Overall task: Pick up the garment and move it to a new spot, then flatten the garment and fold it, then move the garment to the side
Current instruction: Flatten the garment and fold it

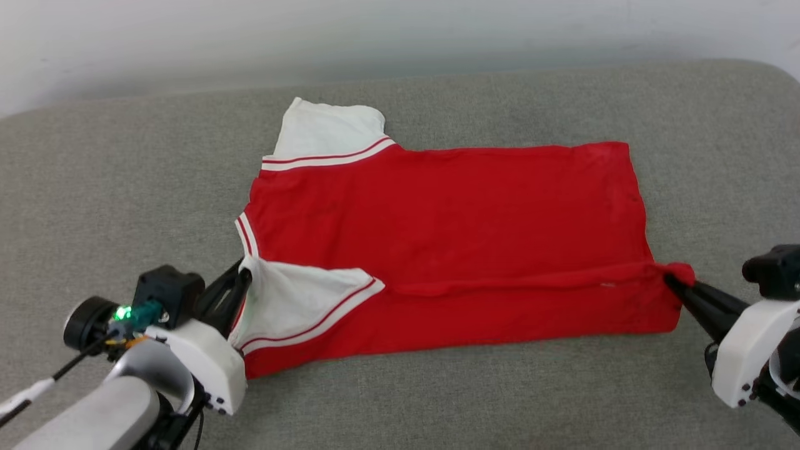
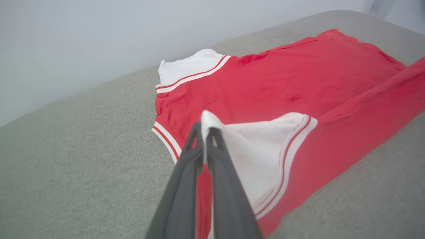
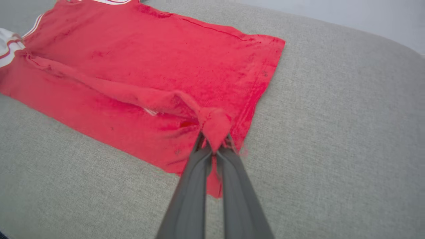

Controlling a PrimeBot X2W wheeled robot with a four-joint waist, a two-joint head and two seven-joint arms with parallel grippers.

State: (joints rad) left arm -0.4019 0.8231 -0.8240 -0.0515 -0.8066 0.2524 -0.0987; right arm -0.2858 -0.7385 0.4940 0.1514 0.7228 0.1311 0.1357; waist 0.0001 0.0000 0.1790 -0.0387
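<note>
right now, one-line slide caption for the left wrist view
Left gripper pinches the white sleeve of the garment, folded over its red body on the grey surface.

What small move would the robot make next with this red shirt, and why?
Probably lay both pinched points down about where they are and open the grippers. The left end effector is shut on the near white sleeve, the right end effector on the near hem corner, and that near side is already partly turned over, so the fold looks ready to be let go.
</note>
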